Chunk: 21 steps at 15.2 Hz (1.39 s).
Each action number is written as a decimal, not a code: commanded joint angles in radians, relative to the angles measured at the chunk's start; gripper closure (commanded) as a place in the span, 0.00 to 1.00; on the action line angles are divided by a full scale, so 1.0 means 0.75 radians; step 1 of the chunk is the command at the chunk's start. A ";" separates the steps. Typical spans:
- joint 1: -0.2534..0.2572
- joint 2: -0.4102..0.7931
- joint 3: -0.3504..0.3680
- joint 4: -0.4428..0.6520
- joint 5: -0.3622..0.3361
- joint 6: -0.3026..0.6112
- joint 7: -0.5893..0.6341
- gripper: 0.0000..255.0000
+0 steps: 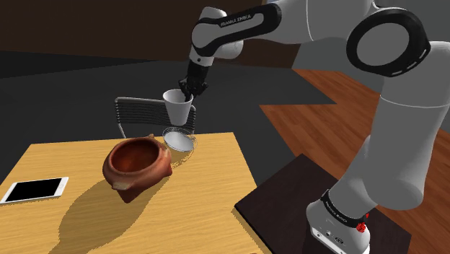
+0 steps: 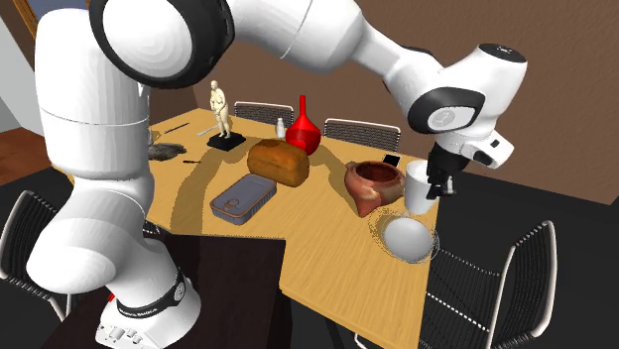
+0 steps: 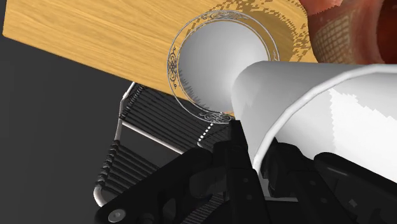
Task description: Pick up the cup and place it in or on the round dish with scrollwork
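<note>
- Hanging over the round dish (image 1: 179,140), the white cup (image 1: 178,107) is gripped at its rim by the end effector (image 1: 189,94), which is clenched on the cup wall; in the wrist view the rim is seen passing between the fingers.
- The cup is carried clear of the desk (image 1: 202,195), roughly upright and mouth up, not yet lowered.
- The dish is set at the very edge of the desk; in the wrist view part of its scrolled rim appears to overhang, with a chair (image 1: 140,112) below.
- Risk: if the cup is landed on the overhanging side, the dish could be tipped or pushed off the desk.
- Risk: a rim-only grasp gives little hold, so the cup could be swung or slipped if it is lowered fast.
- Risk: if it is released from this height, the cup is likely to be bounced out or toppled.
- Risk: a brown bowl (image 1: 137,162) is parked just beside the dish and could be clipped by any drift that way.
- Writing: "FRANKA EMIKA" is read on the arm link (image 1: 229,22); the marks on the arm's base ring cannot be read.
</note>
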State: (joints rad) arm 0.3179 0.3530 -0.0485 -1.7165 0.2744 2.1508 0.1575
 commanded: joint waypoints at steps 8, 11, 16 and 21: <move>0.002 0.083 0.010 -0.026 0.021 0.108 -0.024 1.00; 0.001 0.108 0.014 -0.043 0.030 0.149 -0.037 1.00; -0.002 0.155 0.021 -0.066 0.045 0.217 -0.058 1.00; -0.004 0.197 0.027 -0.079 0.059 0.271 -0.077 1.00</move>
State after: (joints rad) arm 0.3155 0.4980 -0.0286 -1.7718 0.3165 2.3468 0.1034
